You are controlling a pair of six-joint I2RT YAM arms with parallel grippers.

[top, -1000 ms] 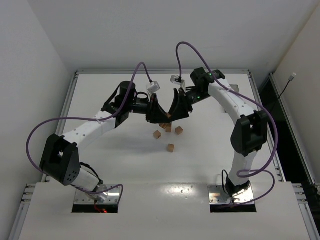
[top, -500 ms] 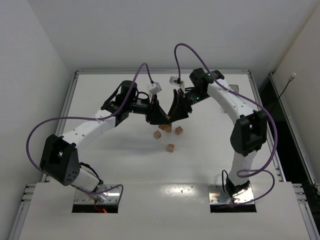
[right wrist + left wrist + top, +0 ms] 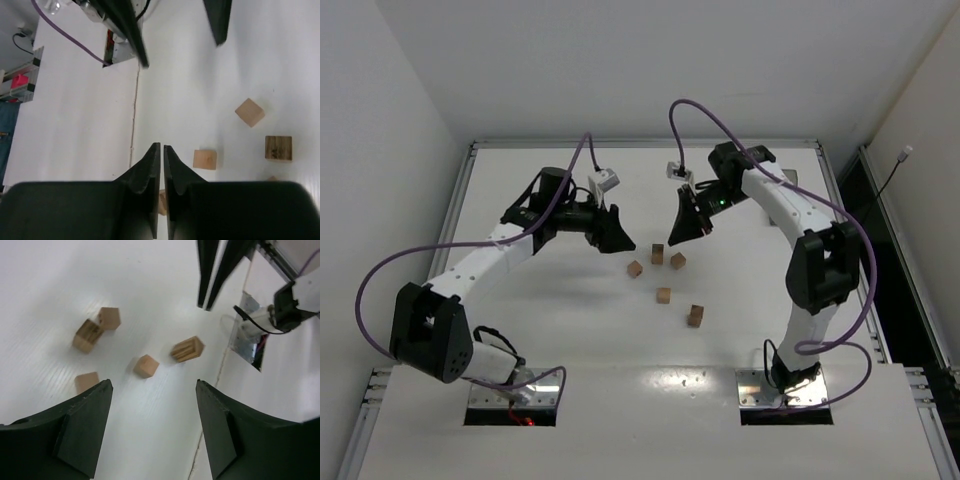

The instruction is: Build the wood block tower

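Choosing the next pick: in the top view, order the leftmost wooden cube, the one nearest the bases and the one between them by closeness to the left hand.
1. Leftmost light-brown wooden cube, beside the left hand.
2. Light-brown wooden cube between the other two.
3. Darker brown wooden cube, rightmost of the group.

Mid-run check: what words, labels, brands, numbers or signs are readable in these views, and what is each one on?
None: no text can be read in any view.
The blocks show only wood grain, no marks.
The two white plugs are too small to tell whether they carry print.
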